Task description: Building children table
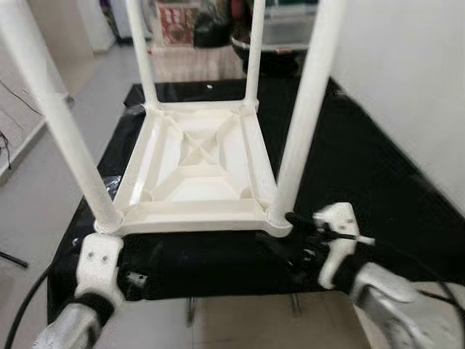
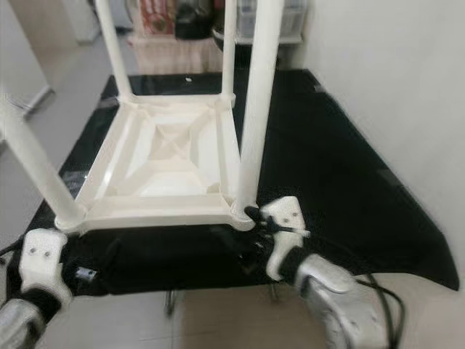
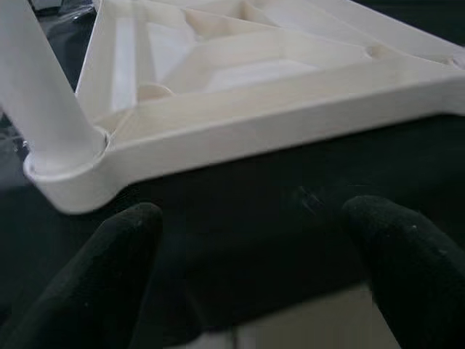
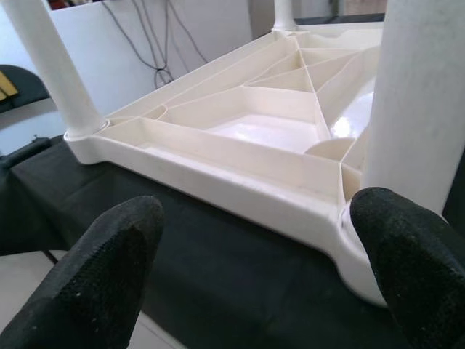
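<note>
A white plastic children's table [image 1: 196, 163] lies upside down on a black-covered bench [image 1: 378, 167], its legs pointing up. The near-left leg [image 1: 62, 123] and near-right leg [image 1: 305, 109] stand in the front corners. My left gripper [image 3: 254, 240] is open just in front of the table's near edge, below the near-left corner, with nothing between its fingers. At the near-right corner my right gripper [image 4: 261, 240] is also open, one fingertip [image 4: 414, 254] close beside the base of the near-right leg. It holds nothing.
A white wall [image 1: 414, 73] runs along the bench's right side. Behind the bench are a red box [image 1: 176, 22] and a dark bag [image 1: 211, 33]. Grey floor lies to the left, and a black cable [image 1: 22, 313] hangs by my left arm.
</note>
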Tool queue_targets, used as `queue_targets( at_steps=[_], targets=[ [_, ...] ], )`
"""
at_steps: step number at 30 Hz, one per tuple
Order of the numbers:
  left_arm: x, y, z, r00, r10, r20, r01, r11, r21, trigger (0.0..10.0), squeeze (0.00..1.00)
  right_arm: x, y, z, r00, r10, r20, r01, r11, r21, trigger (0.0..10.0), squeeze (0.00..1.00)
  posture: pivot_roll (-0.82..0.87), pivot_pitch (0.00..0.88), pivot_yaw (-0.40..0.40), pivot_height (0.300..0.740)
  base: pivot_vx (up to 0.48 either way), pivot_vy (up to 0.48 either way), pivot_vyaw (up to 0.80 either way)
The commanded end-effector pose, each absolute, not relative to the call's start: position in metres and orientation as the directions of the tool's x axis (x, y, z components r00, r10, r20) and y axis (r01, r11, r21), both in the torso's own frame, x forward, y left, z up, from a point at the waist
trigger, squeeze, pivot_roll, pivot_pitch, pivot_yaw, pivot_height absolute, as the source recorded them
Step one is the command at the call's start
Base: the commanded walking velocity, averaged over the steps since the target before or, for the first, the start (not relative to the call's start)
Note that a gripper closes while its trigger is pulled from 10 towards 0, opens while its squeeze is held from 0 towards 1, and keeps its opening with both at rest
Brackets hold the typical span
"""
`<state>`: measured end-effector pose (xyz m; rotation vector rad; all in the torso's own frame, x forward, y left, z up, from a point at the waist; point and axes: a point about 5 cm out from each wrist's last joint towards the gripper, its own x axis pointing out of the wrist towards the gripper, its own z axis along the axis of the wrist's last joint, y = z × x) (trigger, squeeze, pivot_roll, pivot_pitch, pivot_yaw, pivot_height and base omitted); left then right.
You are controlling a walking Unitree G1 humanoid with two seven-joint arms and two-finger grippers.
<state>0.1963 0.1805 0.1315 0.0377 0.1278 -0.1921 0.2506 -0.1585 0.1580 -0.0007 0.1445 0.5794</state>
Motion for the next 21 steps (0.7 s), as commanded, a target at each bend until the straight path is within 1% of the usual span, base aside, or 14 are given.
queue_targets(
  at_steps=[1, 2, 3, 5, 6, 7, 8, 10, 15, 17, 18, 19, 20, 21],
  targets=[
    [0.202, 0.183, 0.130, 0.977, -0.172, -0.129, 0.178, 0.983, 0.042, 10.0, 0.00, 0.259, -0.150, 0.155, 0.852, 0.510, -0.122, -0.513, 0.858, 0.004, 10.0, 0.00, 0.04, 0.056, -0.013, 0.740, 0.000, 0.000, 0.00],
    [0.202, 0.183, 0.130, 0.977, -0.172, -0.129, 0.178, 0.983, 0.042, 10.0, 0.00, 0.259, -0.150, 0.155, 0.852, 0.510, -0.122, -0.513, 0.858, 0.004, 10.0, 0.00, 0.04, 0.056, -0.013, 0.740, 0.000, 0.000, 0.00],
    [0.207, 0.181, 0.129, 0.980, -0.162, -0.117, 0.169, 0.985, 0.047, 10.0, 0.00, 0.263, -0.143, 0.154, 0.860, 0.497, -0.115, -0.502, 0.865, -0.018, 10.0, 0.00, 0.04, 0.054, -0.018, 0.740, 0.000, 0.000, 0.00],
    [0.210, 0.180, 0.128, 0.982, -0.156, -0.108, 0.162, 0.985, 0.051, 10.0, 0.00, 0.265, -0.139, 0.153, 0.864, 0.491, -0.110, -0.497, 0.867, -0.031, 10.0, 0.00, 0.04, 0.054, -0.020, 0.740, 0.000, 0.000, 0.00],
    [0.215, 0.177, 0.127, 0.983, -0.156, -0.097, 0.162, 0.985, 0.051, 10.0, 0.00, 0.266, -0.134, 0.152, 0.859, 0.501, -0.109, -0.506, 0.862, -0.029, 10.0, 0.00, 0.05, 0.053, -0.023, 0.740, 0.000, 0.000, 0.53],
    [0.220, 0.170, 0.125, 0.982, -0.166, -0.087, 0.168, 0.986, 0.021, 10.0, 0.00, 0.267, -0.131, 0.150, 0.859, 0.498, -0.118, -0.505, 0.862, -0.036, 10.0, 0.00, 0.05, 0.052, -0.031, 0.740, 0.000, 0.000, 0.80],
    [0.220, 0.170, 0.125, 0.982, -0.166, -0.087, 0.168, 0.986, 0.021, 10.0, 0.00, 0.267, -0.131, 0.150, 0.859, 0.498, -0.118, -0.505, 0.862, -0.036, 10.0, 0.00, 0.05, 0.052, -0.031, 0.740, 0.000, 0.000, 0.80],
    [0.232, 0.157, 0.126, 0.973, -0.220, -0.064, 0.218, 0.975, -0.030, 10.0, 0.00, 0.270, -0.133, 0.146, 0.871, 0.470, -0.140, -0.481, 0.875, -0.056, 10.0, 0.00, 0.05, 0.053, -0.033, 0.740, 0.000, 0.000, 0.80],
    [0.240, 0.159, 0.130, 0.970, -0.239, -0.047, 0.239, 0.971, 0.000, 10.0, 0.00, 0.271, -0.133, 0.145, 0.876, 0.461, -0.141, -0.473, 0.878, -0.068, 10.0, 0.00, 0.04, 0.050, -0.036, 0.740, 0.000, 0.000, 0.80],
    [0.243, 0.160, 0.132, 0.965, -0.260, -0.042, 0.261, 0.965, 0.029, 10.0, 0.00, 0.271, -0.132, 0.144, 0.875, 0.462, -0.144, -0.475, 0.877, -0.070, 10.0, 0.00, 0.03, 0.047, -0.038, 0.740, 0.000, 0.000, 0.80],
    [0.246, 0.159, 0.138, 0.952, -0.306, -0.026, 0.307, 0.944, 0.120, 10.0, 0.00, 0.272, -0.131, 0.143, 0.874, 0.464, -0.145, -0.477, 0.876, -0.073, 10.0, 0.00, 0.03, 0.046, -0.045, 0.740, 0.000, 0.000, 0.76],
    [0.246, 0.159, 0.138, 0.952, -0.306, -0.026, 0.307, 0.944, 0.120, 10.0, 0.00, 0.272, -0.131, 0.143, 0.874, 0.464, -0.145, -0.477, 0.876, -0.073, 10.0, 0.00, 0.03, 0.046, -0.045, 0.740, 0.000, 0.000, 0.76],
    [0.252, 0.162, 0.151, 0.921, -0.390, -0.013, 0.380, 0.889, 0.254, 10.0, 0.00, 0.273, -0.130, 0.142, 0.874, 0.464, -0.147, -0.477, 0.877, -0.065, 10.0, 0.00, 0.03, 0.043, -0.044, 0.740, 0.000, 0.000, 0.00],
    [0.252, 0.162, 0.151, 0.921, -0.390, -0.013, 0.380, 0.889, 0.254, 10.0, 0.00, 0.273, -0.130, 0.142, 0.874, 0.464, -0.147, -0.477, 0.877, -0.065, 10.0, 0.00, 0.03, 0.043, -0.044, 0.740, 0.000, 0.000, 0.00]
  ],
)
